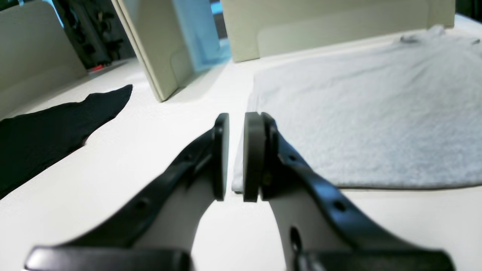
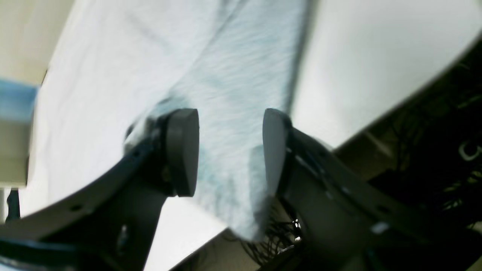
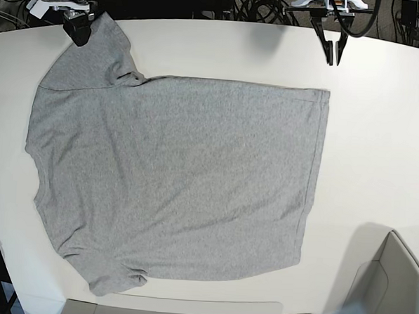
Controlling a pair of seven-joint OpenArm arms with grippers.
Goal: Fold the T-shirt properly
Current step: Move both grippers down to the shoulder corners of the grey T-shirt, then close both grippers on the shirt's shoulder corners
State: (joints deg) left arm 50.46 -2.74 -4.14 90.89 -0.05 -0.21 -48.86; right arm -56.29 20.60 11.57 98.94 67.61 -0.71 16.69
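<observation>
The heather-grey T-shirt (image 3: 173, 176) lies spread flat on the white table (image 3: 379, 138), plain side up, with no lettering showing. Its sleeves point left and its hem is at the right. My right gripper (image 3: 78, 30) is open at the shirt's far-left sleeve. In the right wrist view the sleeve cloth (image 2: 233, 124) passes between the spread pads of this gripper (image 2: 229, 150). My left gripper (image 3: 334, 54) hangs over bare table just beyond the shirt's far hem corner. In the left wrist view this gripper (image 1: 235, 158) has its jaws almost together and empty, in front of the shirt (image 1: 361, 113).
A black cloth (image 1: 45, 131) lies on the table to the left in the left wrist view. Beige cardboard panels (image 1: 150, 49) stand behind it. An open box (image 3: 392, 293) sits at the near right corner, and a beige panel (image 3: 173, 311) runs along the near edge.
</observation>
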